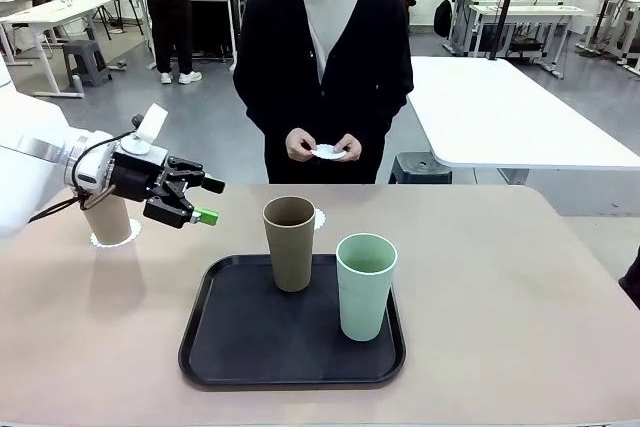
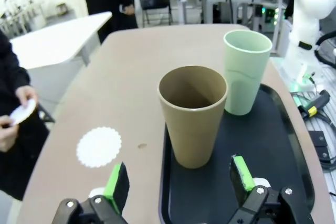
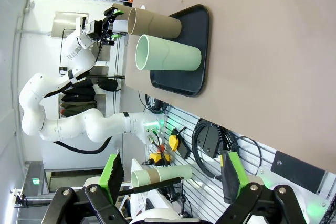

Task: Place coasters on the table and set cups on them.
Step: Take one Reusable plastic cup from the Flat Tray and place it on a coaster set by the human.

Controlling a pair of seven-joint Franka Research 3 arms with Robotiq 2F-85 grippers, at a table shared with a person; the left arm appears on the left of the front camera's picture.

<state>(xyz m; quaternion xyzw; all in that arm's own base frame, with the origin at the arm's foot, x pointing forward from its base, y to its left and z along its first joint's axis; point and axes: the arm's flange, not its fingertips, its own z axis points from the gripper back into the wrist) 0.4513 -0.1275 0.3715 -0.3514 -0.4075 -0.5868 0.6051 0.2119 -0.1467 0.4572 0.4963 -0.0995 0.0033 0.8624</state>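
left jaws open, empty | tan cup (image 1: 289, 247), mint cup (image 1: 366, 292) on tray (image 1: 230, 339)

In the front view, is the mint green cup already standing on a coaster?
No, the mint green cup stands directly on the black tray, beside a tan cup.

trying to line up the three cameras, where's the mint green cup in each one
Front view: the mint green cup stands right of centre, on the right part of the black tray, beside the tan cup.
Left wrist view: mint green cup at upper right, upright, beyond the tan cup.
Right wrist view: mint green cup at upper middle, seen sideways.
Shared landmark: the black tray under it.
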